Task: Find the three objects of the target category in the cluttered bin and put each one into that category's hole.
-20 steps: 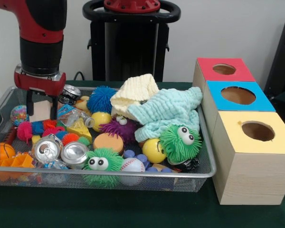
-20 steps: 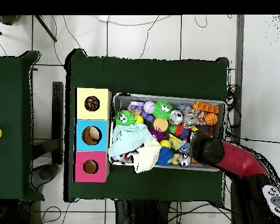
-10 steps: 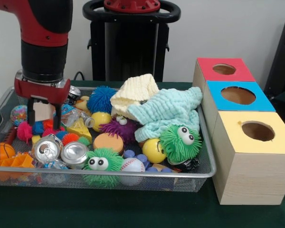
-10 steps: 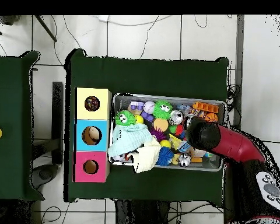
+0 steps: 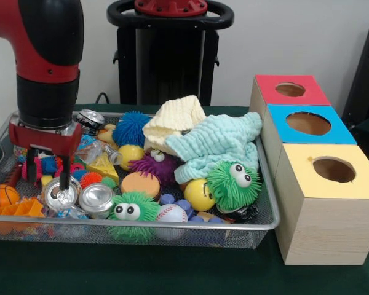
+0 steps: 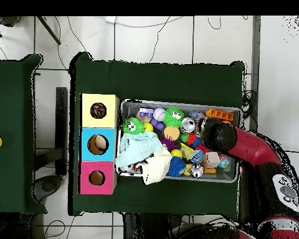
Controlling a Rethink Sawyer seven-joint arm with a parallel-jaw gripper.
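The red and black Sawyer arm [image 5: 46, 55] hangs over the left end of the wire-mesh bin [image 5: 172, 226], its gripper [image 5: 46, 175] spread, the right finger over a crushed silver can [image 5: 60, 195], the left one off to its left, gripping nothing. Left of the can lies a small basketball [image 5: 1, 196]; just right of it, a second crushed can [image 5: 97, 198]. Farther right along the bin sit a green googly-eyed fuzzy ball [image 5: 130, 212], a baseball [image 5: 171, 214], a pale yellow cloth [image 5: 172, 120] and a mint cloth [image 5: 218, 144]. Beside the bin's right end stand yellow [image 5: 332, 203], blue [image 5: 307, 126] and red [image 5: 289, 91] wooden boxes, each with a round hole.
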